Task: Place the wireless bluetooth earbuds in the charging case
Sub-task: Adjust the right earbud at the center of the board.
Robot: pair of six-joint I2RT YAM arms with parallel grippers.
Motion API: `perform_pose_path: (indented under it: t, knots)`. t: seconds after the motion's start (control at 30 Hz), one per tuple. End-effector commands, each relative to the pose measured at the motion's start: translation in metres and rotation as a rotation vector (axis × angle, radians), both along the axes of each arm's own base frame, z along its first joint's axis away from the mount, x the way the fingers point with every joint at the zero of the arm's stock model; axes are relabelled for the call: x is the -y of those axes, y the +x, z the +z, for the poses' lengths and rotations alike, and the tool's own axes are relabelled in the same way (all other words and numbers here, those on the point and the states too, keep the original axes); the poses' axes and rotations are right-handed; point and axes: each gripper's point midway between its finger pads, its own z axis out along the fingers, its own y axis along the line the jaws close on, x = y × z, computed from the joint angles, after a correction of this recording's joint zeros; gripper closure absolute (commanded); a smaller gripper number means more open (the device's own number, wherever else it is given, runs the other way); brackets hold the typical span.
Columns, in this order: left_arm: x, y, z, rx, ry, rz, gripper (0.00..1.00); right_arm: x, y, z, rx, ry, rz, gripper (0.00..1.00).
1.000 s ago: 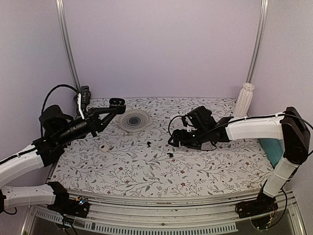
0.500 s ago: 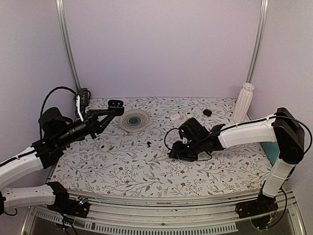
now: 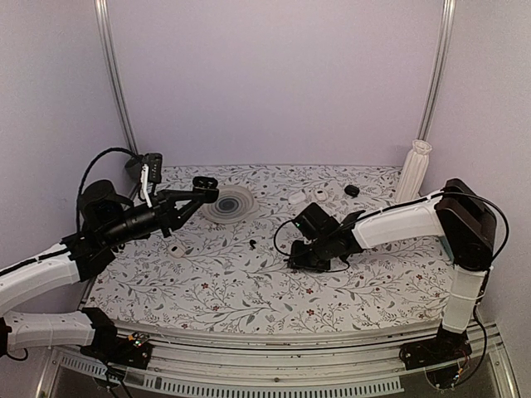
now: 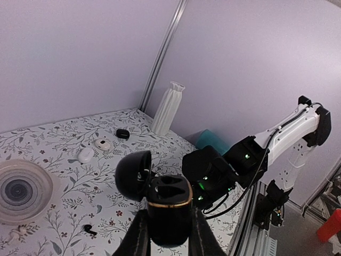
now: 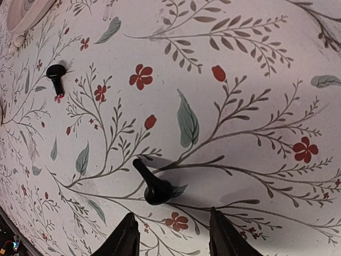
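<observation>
My left gripper (image 3: 205, 183) is shut on the black charging case (image 4: 168, 205) and holds it in the air above the table's left side, with the case's lid (image 4: 133, 174) hinged open. My right gripper (image 5: 173, 237) is open and low over the table. One black earbud (image 5: 152, 185) lies just ahead of its fingertips, between their lines. In the top view the right gripper (image 3: 303, 257) hides this earbud. The other earbud (image 3: 252, 244) lies on the table to the left; it also shows in the right wrist view (image 5: 55, 74) and the left wrist view (image 4: 89, 230).
A grey ribbed plate (image 3: 230, 203) sits at the back left. Two small white cases (image 3: 296, 197) (image 3: 320, 195) and a small black lump (image 3: 352, 191) lie at the back. A white vase (image 3: 415, 170) stands at the back right. A white oval (image 3: 177, 249) lies at the left.
My right gripper has moved down over the nearer earbud. My left gripper has shifted slightly right with the case.
</observation>
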Motion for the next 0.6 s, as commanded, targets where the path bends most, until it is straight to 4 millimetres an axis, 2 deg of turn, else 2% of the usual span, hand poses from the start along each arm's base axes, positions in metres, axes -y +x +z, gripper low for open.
perform_pose_path:
  t: [0.0,0.13,0.17,0.3,0.57]
  knots:
    - [-0.001,0.002,0.014,0.04,-0.008,-0.004,1.0,0.003,0.013,0.002,0.045,-0.069,-0.003,0.56]
    - [0.0,0.003,0.015,0.041,-0.005,-0.008,1.0,0.011,0.011,-0.003,0.051,-0.132,0.008,0.6]
    - [0.0,0.002,0.015,0.041,-0.005,-0.01,1.0,0.005,0.017,0.006,0.071,-0.126,0.008,0.61]
    - [0.001,0.003,0.014,0.04,-0.004,-0.014,1.0,0.002,0.014,0.012,0.092,-0.158,0.029,0.61]
    - [0.003,0.003,0.01,0.033,-0.001,-0.023,1.0,-0.01,0.013,0.005,0.083,-0.183,0.066,0.62]
